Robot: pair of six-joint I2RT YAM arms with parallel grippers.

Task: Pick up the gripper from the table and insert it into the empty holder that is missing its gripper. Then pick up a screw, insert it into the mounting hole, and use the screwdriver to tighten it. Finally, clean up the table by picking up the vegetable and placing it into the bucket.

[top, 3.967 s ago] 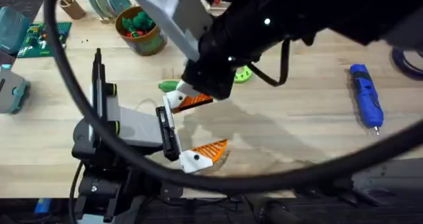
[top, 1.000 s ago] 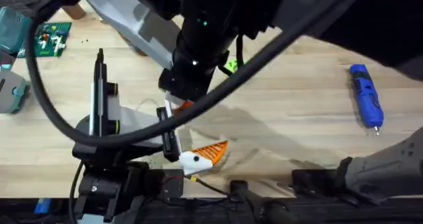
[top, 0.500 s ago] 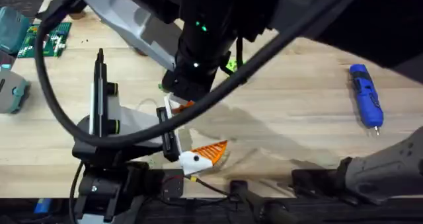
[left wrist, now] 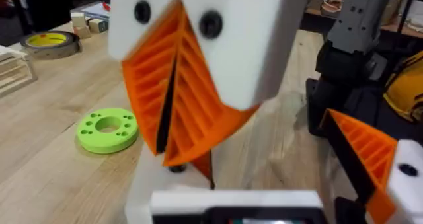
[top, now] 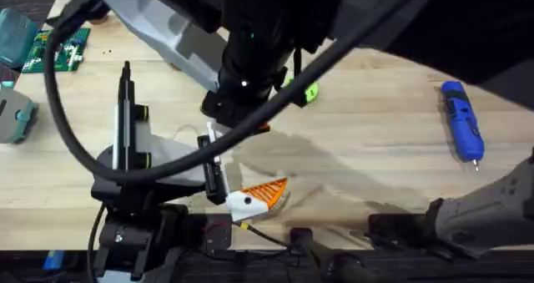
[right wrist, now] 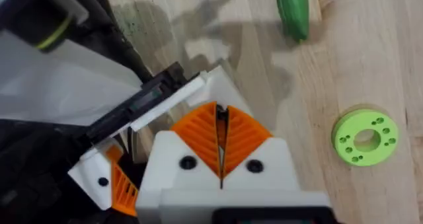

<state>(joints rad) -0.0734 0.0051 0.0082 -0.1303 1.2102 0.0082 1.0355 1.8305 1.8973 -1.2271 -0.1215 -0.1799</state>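
The right arm's gripper (right wrist: 221,159) is showing white angular plastic finger blocks faced with orange ribbed pads (right wrist: 241,135), each block carrying a dark screw hole. The left arm's gripper (top: 219,168) is wearing a grey-white body, black rails and yellow-green rings. A thick black cable (top: 62,124) is looping over dark, green-lit arm housings.
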